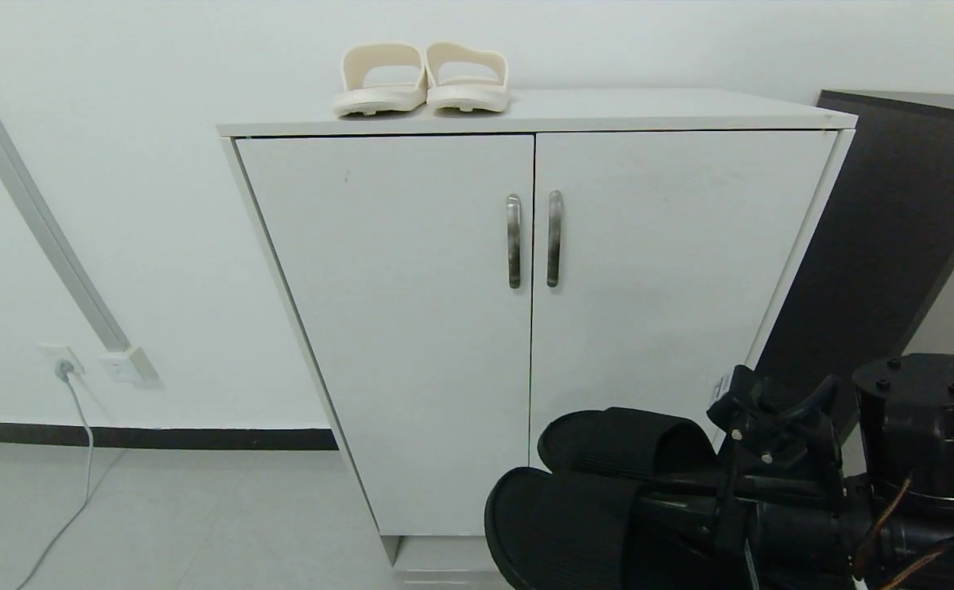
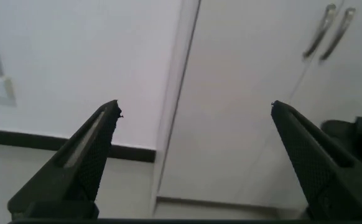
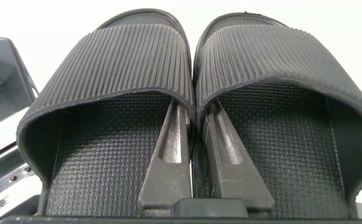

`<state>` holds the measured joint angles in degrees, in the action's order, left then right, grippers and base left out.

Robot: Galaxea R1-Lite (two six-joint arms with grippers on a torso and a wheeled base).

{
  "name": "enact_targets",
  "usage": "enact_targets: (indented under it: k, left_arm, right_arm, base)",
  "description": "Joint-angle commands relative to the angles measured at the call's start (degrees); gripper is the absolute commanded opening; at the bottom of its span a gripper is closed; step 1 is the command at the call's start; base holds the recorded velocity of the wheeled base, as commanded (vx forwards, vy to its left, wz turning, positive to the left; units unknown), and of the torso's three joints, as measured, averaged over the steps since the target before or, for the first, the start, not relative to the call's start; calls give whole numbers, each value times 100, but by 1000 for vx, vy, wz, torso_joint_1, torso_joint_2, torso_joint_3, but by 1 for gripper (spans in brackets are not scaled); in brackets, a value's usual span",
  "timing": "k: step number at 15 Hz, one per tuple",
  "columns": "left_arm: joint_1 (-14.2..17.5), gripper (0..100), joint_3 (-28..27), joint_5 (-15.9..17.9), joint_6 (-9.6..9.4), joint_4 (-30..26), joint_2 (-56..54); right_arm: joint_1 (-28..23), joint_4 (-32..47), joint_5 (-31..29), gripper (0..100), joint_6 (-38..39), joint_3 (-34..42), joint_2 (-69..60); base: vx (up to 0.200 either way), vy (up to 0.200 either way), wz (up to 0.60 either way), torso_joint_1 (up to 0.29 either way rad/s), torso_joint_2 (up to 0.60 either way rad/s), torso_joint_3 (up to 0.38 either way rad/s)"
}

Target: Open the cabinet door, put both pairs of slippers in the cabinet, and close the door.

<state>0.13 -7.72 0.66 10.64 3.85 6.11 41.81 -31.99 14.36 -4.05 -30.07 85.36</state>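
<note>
right tool point(image 3: 193, 111): clenched on black slippers point(image 3: 131, 74), fingers point(image 3: 168, 162) under straps | left tool point(image 2: 194, 109): spread, empty

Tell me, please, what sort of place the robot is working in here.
Likely an indoor entryway, or a room staged as one: a white two-door cabinet against a plain wall, cream slippers on its top, and a wall socket near the floor.

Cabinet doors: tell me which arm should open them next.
Left, probably. The left claw is open and empty, pointed at the cabinet, whose doors are shut. The right claw is clamped on the black slippers, so it cannot grip a handle.
</note>
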Motion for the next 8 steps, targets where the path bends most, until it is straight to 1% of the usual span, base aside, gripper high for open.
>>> enact_targets:
  k: [1,2,3,5,6,8]
  left_arm:
    - [-277,100,-55,505,140,10,1006]
    - [-356,100,-46,699,140,54,1340]
    - [-479,100,-81,962,140,107,1648]
    - [-708,100,-125,1472,140,529,2149]
    - [-760,100,-178,1639,140,810,2545]
    - [-769,100,-406,1683,140,1373,3406]
  right_arm:
    - [2,0,-39,0,-8,2,86]
    - [2,0,-39,0,-8,2,86]
    - [2,0,-30,0,-8,10,69]
    - [2,0,-30,0,-8,28,86]
    - [2,0,-30,0,-8,37,86]
    - [11,0,-39,0,-17,37,95]
  base:
    - [0,0,0,0,0,0]
    - [0,0,0,0,0,0]
    - [0,0,0,0,0,0]
    - [0,0,0,0,0,0]
    - [0,0,0,0,0,0]
    - [0,0,0,0,0,0]
